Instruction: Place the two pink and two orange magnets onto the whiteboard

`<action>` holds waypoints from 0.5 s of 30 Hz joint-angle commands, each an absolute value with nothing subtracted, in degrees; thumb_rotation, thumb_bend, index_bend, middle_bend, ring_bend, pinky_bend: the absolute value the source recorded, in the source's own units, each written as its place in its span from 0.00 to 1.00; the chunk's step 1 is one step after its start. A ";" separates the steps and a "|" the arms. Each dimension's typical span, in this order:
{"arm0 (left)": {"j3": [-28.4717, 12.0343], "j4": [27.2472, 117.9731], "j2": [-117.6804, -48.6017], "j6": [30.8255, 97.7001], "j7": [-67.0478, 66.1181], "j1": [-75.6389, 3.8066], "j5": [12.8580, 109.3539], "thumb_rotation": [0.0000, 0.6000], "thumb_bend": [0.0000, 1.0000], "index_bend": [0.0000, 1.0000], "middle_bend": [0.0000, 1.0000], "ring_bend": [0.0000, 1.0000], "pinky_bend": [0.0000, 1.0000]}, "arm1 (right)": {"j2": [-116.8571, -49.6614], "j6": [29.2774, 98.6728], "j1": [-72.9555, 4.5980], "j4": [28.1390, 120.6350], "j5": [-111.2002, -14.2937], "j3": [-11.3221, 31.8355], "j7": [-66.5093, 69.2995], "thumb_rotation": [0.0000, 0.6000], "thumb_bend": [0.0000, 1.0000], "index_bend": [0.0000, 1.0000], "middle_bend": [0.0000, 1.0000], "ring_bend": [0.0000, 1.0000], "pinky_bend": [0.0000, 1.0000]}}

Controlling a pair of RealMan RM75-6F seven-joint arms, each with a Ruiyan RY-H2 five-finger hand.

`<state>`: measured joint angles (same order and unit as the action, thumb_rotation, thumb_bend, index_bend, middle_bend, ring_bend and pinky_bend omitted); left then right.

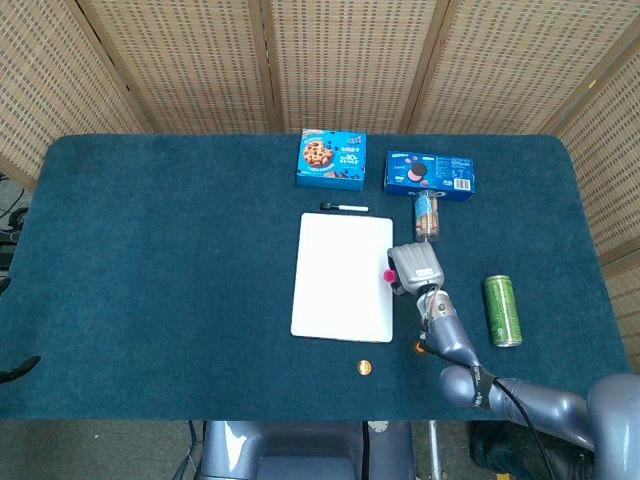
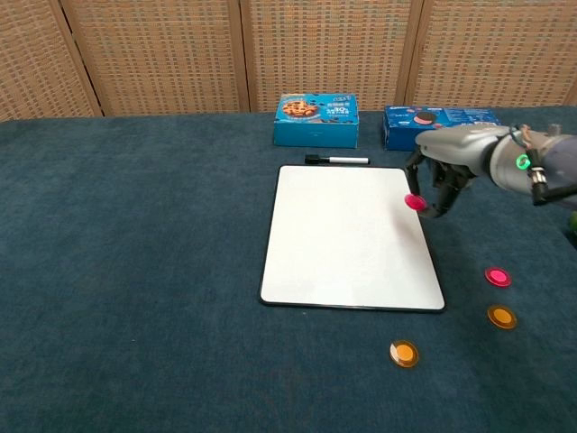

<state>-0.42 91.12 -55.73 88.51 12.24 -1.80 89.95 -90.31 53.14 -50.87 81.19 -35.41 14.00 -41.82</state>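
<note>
Between right hand's [image 2: 439, 177] fingertips, round pink magnet [image 2: 415, 202]

No wording can be read with certainty in either view. The two blue snack boxes at the far side of the bench, one [image 2: 316, 120] picturing cookies and the other [image 2: 442, 126] a dark round biscuit, carry white lettering too small to make out, as does the green can [image 1: 502, 310].

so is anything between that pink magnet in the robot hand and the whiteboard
Nothing visible. The right robot hand holds the pink magnet at the right edge of the whiteboard, whose surface is bare. The marker lies beyond the board's far edge, out of the way.
</note>
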 commanded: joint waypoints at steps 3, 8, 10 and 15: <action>-0.33 90.95 -55.73 89.31 12.44 -1.66 90.59 1.00 0.00 0.00 0.00 0.00 0.00 | -94.79 57.18 -57.83 82.62 -27.90 17.40 -49.25 1.00 0.36 0.52 0.96 0.97 1.00; -0.17 90.85 -55.21 89.33 14.00 -1.68 90.83 1.00 0.00 0.00 0.00 0.00 0.00 | -100.46 59.99 -63.28 79.33 -22.65 19.03 -54.71 1.00 0.36 0.52 0.96 0.97 1.00; -0.10 90.63 -54.94 89.01 14.94 -1.77 90.74 1.00 0.00 0.00 0.00 0.00 0.00 | -102.59 60.62 -64.89 77.98 -21.43 19.19 -56.22 1.00 0.36 0.51 0.96 0.97 1.00; 0.03 90.39 -54.49 88.49 16.30 -2.03 90.77 1.00 0.00 0.00 0.00 0.00 0.00 | -104.99 62.10 -66.45 76.79 -20.57 19.20 -57.79 1.00 0.20 0.22 0.96 0.97 1.00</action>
